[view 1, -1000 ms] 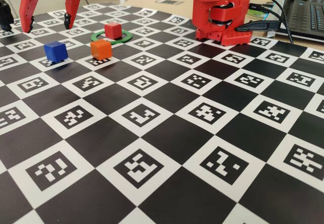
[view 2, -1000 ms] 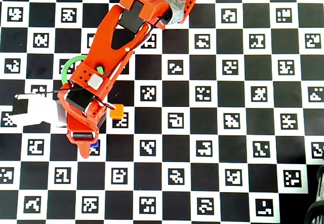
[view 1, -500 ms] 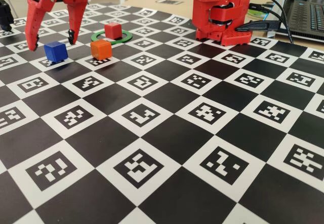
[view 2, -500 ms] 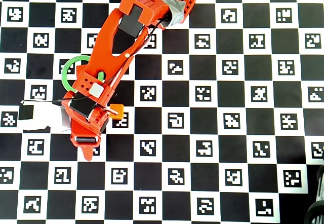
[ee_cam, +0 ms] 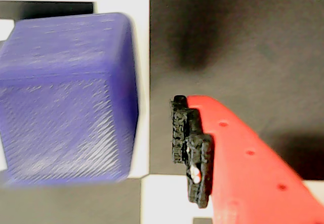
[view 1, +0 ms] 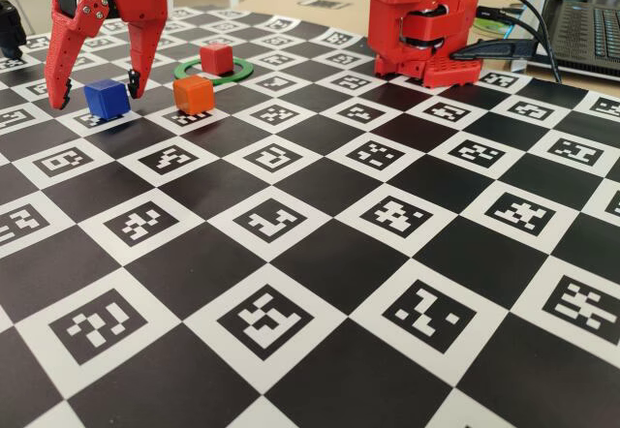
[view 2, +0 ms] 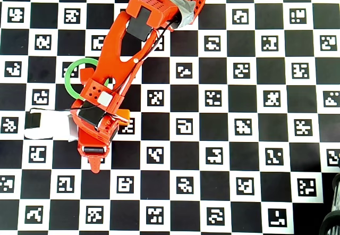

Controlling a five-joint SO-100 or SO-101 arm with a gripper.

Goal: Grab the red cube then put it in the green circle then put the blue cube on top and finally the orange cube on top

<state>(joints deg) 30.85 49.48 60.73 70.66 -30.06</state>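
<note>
In the fixed view the blue cube [view 1: 107, 99] rests on the checkered board, and my red gripper [view 1: 97, 97] is open with one finger on each side of it, not touching. The wrist view shows the blue cube [ee_cam: 66, 97] large at the left, with a gap between it and the black pad of one finger [ee_cam: 192, 148]. The red cube [view 1: 216, 58] sits inside the green circle [view 1: 235, 72]. The orange cube [view 1: 194, 94] stands just in front of the ring. From overhead my arm hides the blue cube; the orange cube [view 2: 123, 115] and green circle [view 2: 71, 75] show partly.
The arm's red base [view 1: 421, 26] stands at the back of the board, with cables and a laptop [view 1: 586, 31] to its right. A small black object [view 1: 10, 26] sits at the far left edge. A white piece [view 2: 48, 124] lies left of the gripper.
The gripper has come down and forward from above the board's back left, and its open fingers now straddle the blue cube. The cubes have not moved.
</note>
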